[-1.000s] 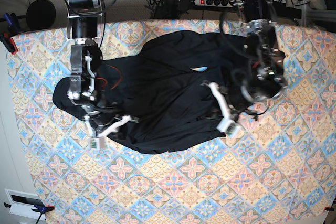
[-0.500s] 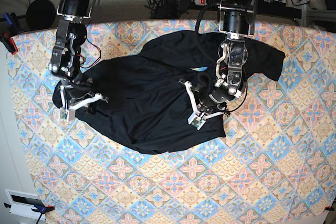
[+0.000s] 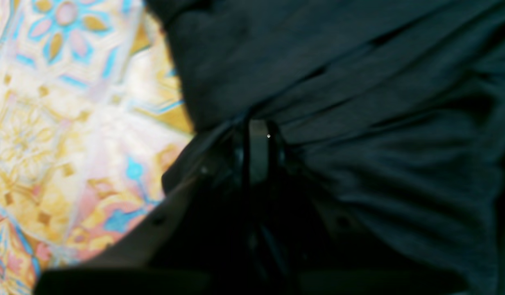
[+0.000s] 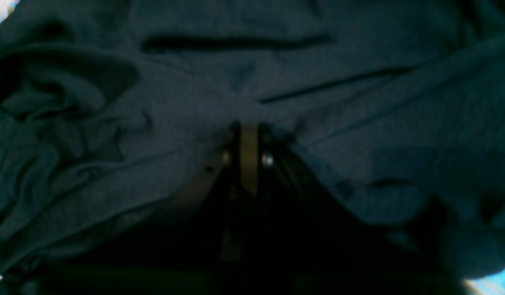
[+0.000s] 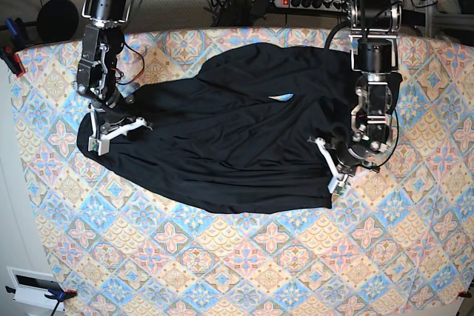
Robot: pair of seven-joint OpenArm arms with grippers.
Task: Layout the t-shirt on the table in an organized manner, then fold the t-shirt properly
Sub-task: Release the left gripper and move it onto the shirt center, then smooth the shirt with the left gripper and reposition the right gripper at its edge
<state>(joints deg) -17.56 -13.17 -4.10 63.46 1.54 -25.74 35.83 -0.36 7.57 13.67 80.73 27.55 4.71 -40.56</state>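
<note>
Lying across the upper middle of the table point(image 5: 222, 257), black t-shirt point(image 5: 222, 138) spread wide, long axis running from 9 to 3 o'clock, lower hem bowing toward 6, rumpled rather than flat. Holding nothing but the t-shirt, no containers anywhere on the patterned cloth.

At 9 o'clock of the garment, right gripper point(image 5: 111, 129) pressed together on a bunched edge of the t-shirt point(image 4: 195, 82), fabric gathered in folds around the closed tips point(image 4: 248, 131) in the wrist view.

Near the centre, toward 1 o'clock, small pale gap point(image 5: 282, 97) showing through the cloth.

At 4 o'clock of the garment, left gripper point(image 5: 335, 175) pinching the t-shirt point(image 3: 358, 102) at its edge, jaws closed point(image 3: 258, 131), bare table point(image 3: 72, 123) just beside at 3 o'clock.
</note>
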